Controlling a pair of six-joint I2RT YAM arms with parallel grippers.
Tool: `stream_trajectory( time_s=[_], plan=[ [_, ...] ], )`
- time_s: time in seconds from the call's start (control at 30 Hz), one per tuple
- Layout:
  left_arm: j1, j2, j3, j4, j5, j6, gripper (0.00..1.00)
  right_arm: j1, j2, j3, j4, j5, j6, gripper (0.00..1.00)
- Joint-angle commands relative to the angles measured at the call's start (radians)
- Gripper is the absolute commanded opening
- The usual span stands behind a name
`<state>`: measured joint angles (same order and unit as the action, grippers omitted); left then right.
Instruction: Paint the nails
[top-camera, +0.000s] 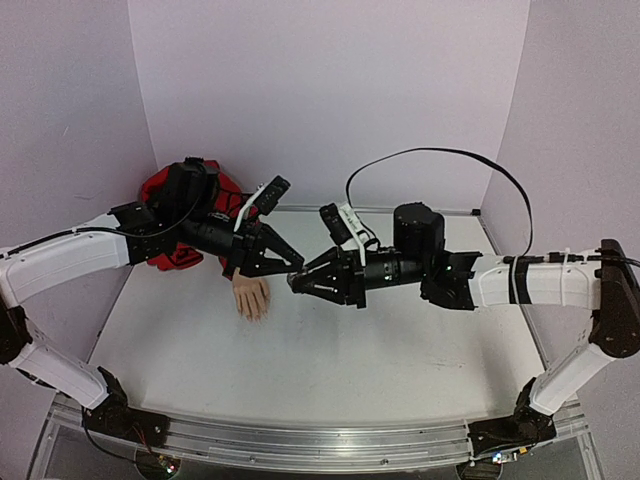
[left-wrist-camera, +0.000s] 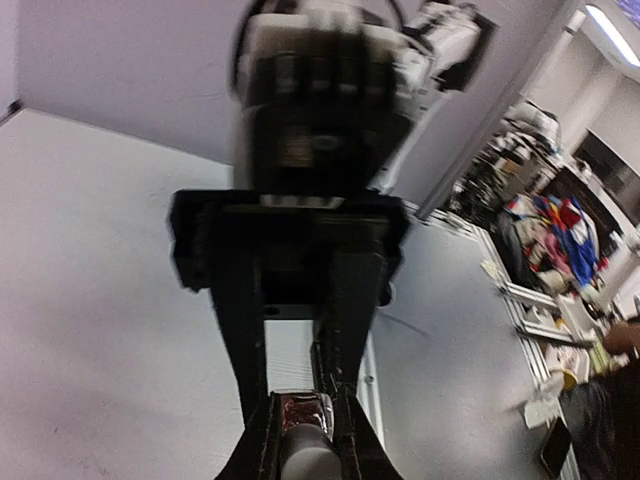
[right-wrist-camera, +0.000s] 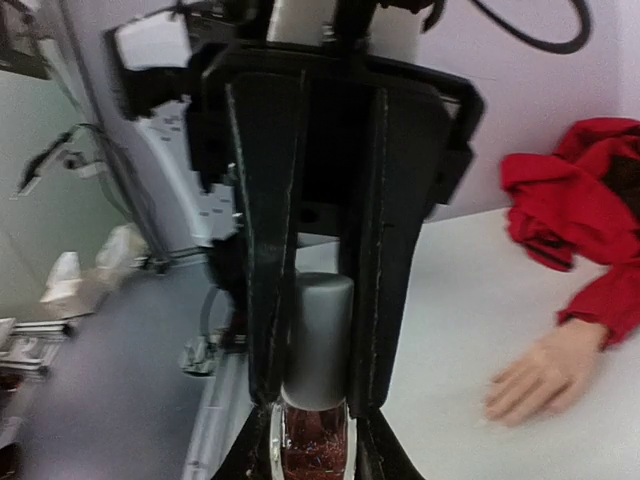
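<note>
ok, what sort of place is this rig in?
Likely a robotics lab: white table boxed by lilac backdrop walls, aluminium rail at its near edge, cluttered workbenches in the room beyond.

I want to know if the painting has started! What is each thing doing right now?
polish bottle: held by right gripper.
cap: on the bottle, gripped by left gripper.
mannequin hand: lying flat on the table, untouched.
nails: too small to tell if painted.
red sleeve: bunched up.
</note>
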<state>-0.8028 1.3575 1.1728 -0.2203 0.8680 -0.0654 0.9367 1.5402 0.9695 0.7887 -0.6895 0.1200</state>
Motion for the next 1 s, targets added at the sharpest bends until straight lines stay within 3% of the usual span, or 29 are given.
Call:
stream_trajectory(
  time_s=[0.0, 0.17, 0.2, 0.27, 0.37, 0.43, 0.63, 0.8, 0.97],
  plan=[
    [-0.042, -0.031, 0.065, 0.067, 0.428, 0.098, 0.0, 0.027, -0.061, 0.054, 0.225, -0.41, 0.135, 0.0],
    [-0.042, -0.052, 0.072, 0.068, 0.333, 0.047, 0.02, 0.023, -0.075, 0.008, 0.194, -0.267, 0.056, 0.0],
    [-0.04, -0.061, 0.068, 0.068, 0.279, 0.019, 0.09, 0.023, -0.076, 0.002, 0.164, -0.217, 0.024, 0.0],
    [-0.037, -0.087, 0.047, 0.066, 0.186, -0.012, 0.37, 0.024, -0.08, -0.001, 0.094, -0.098, -0.054, 0.0],
    [-0.031, -0.132, 0.005, 0.051, 0.026, -0.052, 0.7, 0.024, -0.089, -0.023, 0.057, 0.101, -0.128, 0.0],
    [-0.03, -0.15, -0.008, 0.024, -0.117, -0.078, 0.8, 0.025, -0.091, -0.034, 0.058, 0.238, -0.169, 0.0],
    [-0.03, -0.116, 0.037, -0.075, -0.476, -0.244, 0.77, 0.082, -0.053, -0.025, 0.086, 0.663, -0.21, 0.0],
    [-0.032, -0.062, 0.053, -0.052, -0.494, -0.296, 0.63, 0.154, 0.019, 0.026, 0.117, 0.887, -0.25, 0.0],
    [-0.032, -0.041, 0.06, -0.021, -0.516, -0.295, 0.47, 0.186, 0.065, 0.065, 0.122, 0.939, -0.276, 0.0]
  ],
)
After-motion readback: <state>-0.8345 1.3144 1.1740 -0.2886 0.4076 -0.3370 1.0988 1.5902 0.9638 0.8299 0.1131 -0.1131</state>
